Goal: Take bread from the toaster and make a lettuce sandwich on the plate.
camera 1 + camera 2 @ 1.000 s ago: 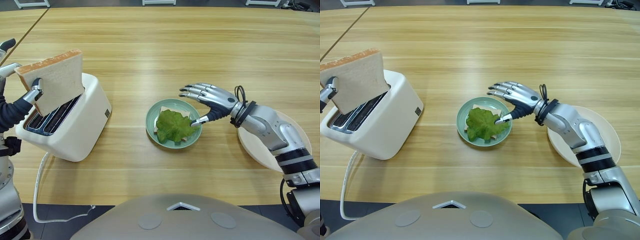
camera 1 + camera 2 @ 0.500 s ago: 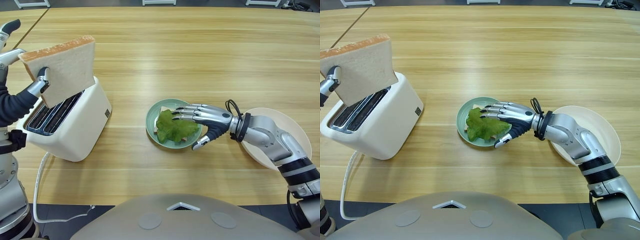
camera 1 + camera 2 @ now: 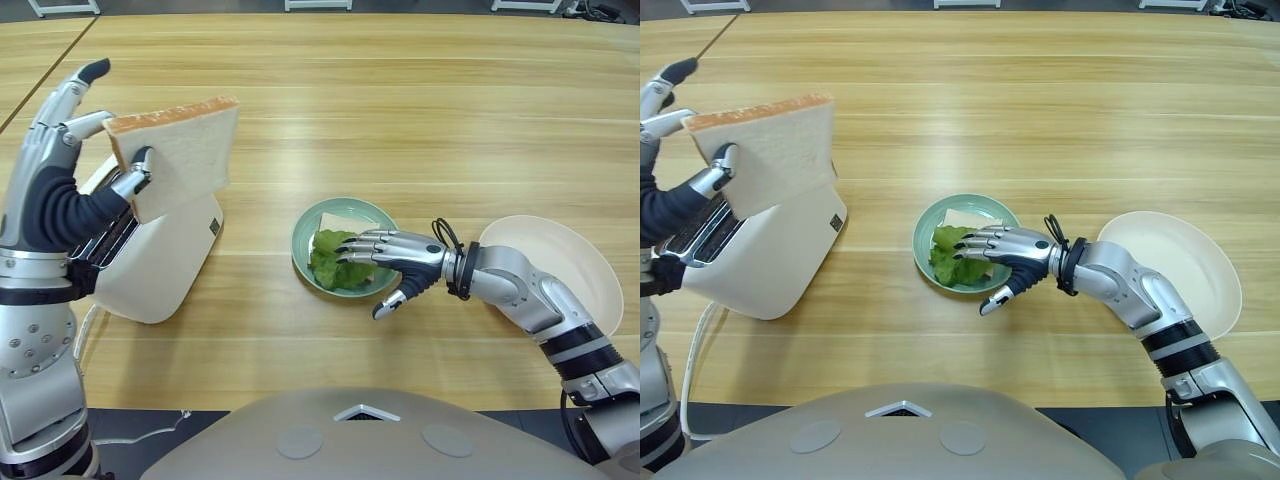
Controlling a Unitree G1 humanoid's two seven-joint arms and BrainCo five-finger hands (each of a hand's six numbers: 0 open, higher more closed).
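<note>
Much bare wood tabletop [image 3: 400, 90] lay beyond. Tan bread slice [image 3: 185, 150] was clamped in L hand [image 3: 55, 195] over white toaster [image 3: 165, 265]; 2nd slice [image 3: 338, 220] under green lettuce [image 3: 328, 262], R hand [image 3: 405, 252] spread atop.

A pale bread slice [image 3: 188, 150] hangs tilted above the white toaster [image 3: 160, 270]. Crumpled green lettuce [image 3: 328, 262] lies on a lower slice [image 3: 340, 220] in the green plate [image 3: 298, 245].

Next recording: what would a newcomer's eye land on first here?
The big slice of bread held up in the left hand, above the white toaster at the table's left. Then the right hand at centre, fingers spread over the lettuce on the green plate, with a cream plate off to the right.
</note>
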